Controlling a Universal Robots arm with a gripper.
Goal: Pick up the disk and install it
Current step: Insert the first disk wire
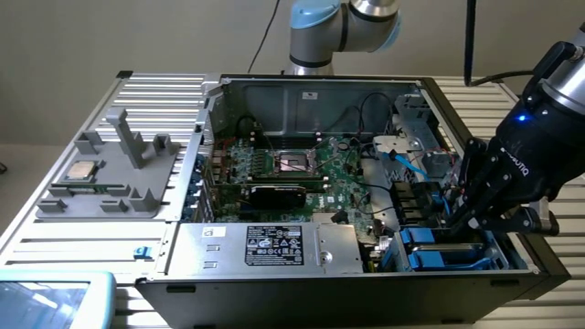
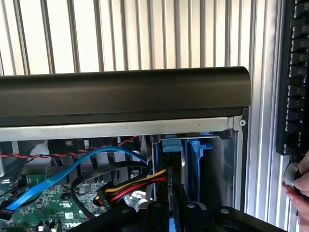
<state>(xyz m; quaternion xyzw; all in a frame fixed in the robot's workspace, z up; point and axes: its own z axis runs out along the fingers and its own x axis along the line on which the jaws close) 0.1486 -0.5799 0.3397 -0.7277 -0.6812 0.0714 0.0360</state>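
My gripper (image 1: 464,221) reaches down into the drive bay (image 1: 439,257) at the front corner of the open computer case, on the exterior view's right. In the wrist view the disk (image 2: 174,181) stands edge-on between my fingers as a thin dark slab. Blue plastic rails (image 2: 197,147) lie beside it inside the bay. The gripper (image 2: 173,212) is shut on the disk. In the exterior view the fingers and the bay walls hide most of the disk.
A silver box with a black label (image 1: 274,247) lies beside the bay, and the motherboard (image 1: 302,164) lies behind it. Blue and coloured cables (image 2: 72,169) run close to the bay. A grey tray (image 1: 101,199) holds a small chip (image 1: 82,170). A person's hand (image 2: 301,191) is nearby.
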